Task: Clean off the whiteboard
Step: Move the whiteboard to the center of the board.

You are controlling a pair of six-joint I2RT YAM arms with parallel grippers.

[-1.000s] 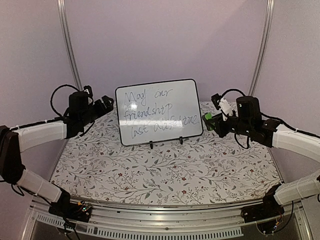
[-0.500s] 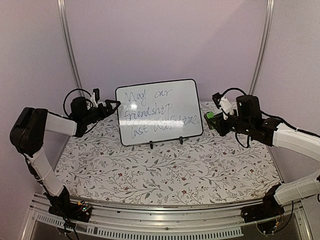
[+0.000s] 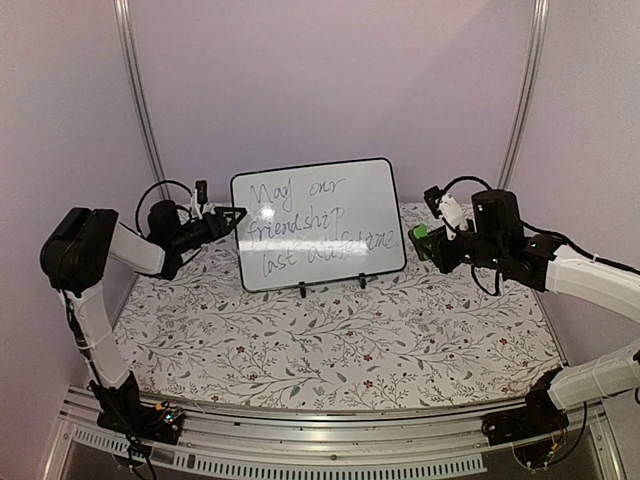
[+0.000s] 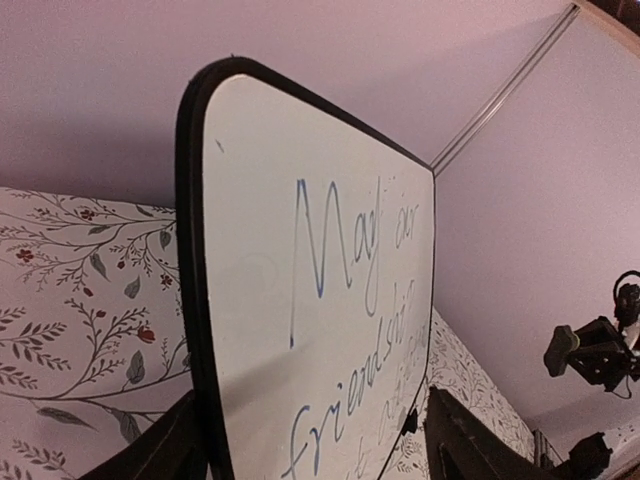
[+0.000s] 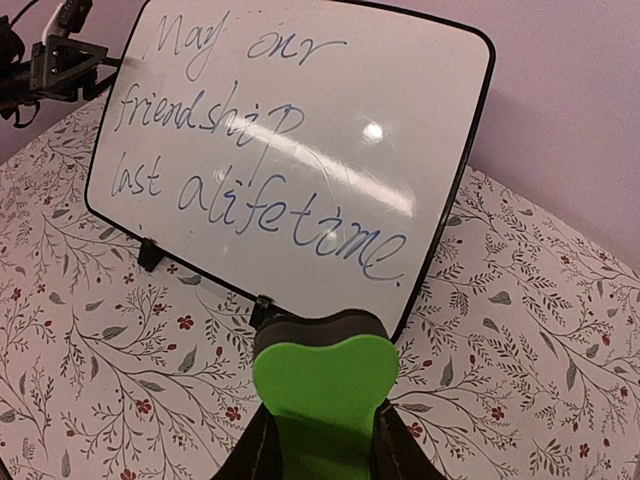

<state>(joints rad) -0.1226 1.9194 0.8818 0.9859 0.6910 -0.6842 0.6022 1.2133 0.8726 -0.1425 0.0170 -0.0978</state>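
The whiteboard (image 3: 318,222) stands upright at the back of the desk (image 3: 330,340), covered in writing. My left gripper (image 3: 232,214) is spread astride its left rim; I'd close gently to brace it. The right gripper (image 3: 425,243) pinches the eraser (image 5: 322,385) beside the right edge; I'd wipe flat, lightly.

Reads "May our friendship last a lifetime", handwritten in dark marker over three lines on the whiteboard (image 3: 318,222), centre of the frame.

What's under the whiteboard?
Two small black clip feet hold the whiteboard up on the flowered table. Whatever lies right behind it is hidden.
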